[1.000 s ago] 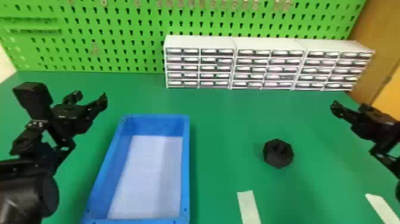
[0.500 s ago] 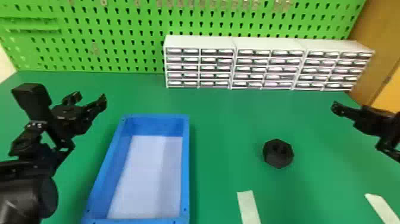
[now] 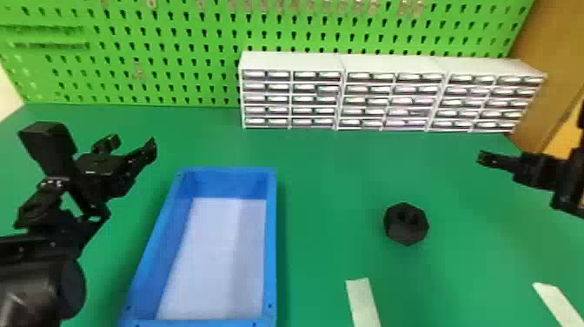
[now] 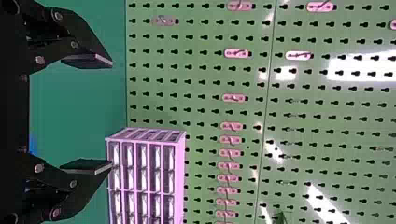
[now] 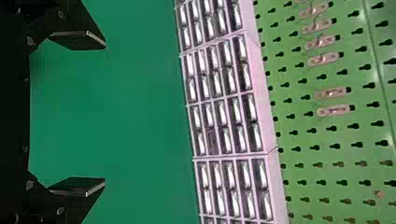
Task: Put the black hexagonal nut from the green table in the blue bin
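Nut [image 3: 406, 225], green table [image 3: 330, 217] between, blue bin rim [image 3: 270, 243]

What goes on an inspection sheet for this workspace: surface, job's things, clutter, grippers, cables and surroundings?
Surface: green table, no spill or damage seen.
Job's things: black hexagonal nut on the table, right of the blue bin, not in it.
Clutter: two pale strips on the table's near part; no loose parts seen.
Grippers: left gripper open, nothing between its fingers, on the bin's left side; right gripper open, nothing between its fingers, on the nut's right side.
Cables: nothing seen.
Surroundings: white drawer units along the back, green pegboard with hooks behind.
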`<move>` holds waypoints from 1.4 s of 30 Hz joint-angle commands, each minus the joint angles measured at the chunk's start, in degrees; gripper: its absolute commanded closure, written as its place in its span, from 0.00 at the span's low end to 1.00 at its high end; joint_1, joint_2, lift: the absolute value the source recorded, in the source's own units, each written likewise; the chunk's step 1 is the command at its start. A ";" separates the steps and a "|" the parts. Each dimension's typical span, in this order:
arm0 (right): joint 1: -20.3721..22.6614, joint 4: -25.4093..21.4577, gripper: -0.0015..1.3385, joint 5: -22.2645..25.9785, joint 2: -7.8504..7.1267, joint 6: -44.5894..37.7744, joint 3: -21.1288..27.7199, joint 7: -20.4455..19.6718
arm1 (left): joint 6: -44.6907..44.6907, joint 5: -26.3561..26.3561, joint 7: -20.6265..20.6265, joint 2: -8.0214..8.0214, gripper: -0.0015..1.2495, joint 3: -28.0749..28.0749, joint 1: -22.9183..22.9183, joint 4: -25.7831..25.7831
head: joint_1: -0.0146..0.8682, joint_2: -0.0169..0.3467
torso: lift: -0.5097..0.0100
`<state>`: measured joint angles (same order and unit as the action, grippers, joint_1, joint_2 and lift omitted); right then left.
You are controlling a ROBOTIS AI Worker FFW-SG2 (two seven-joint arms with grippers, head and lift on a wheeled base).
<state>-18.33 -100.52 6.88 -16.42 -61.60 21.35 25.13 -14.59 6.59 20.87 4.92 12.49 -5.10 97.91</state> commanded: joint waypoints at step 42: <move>-10.42 8.50 0.18 -11.62 1.74 -21.02 -15.11 0.09 | 0.00 0.18 0.04 0.00 0.39 -0.37 -0.17 0.09 | 0.80 0.07 | 0.79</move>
<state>-28.51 -93.28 -4.67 -15.29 -83.70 6.68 25.22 -14.59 6.77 20.91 4.92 12.13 -5.27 97.99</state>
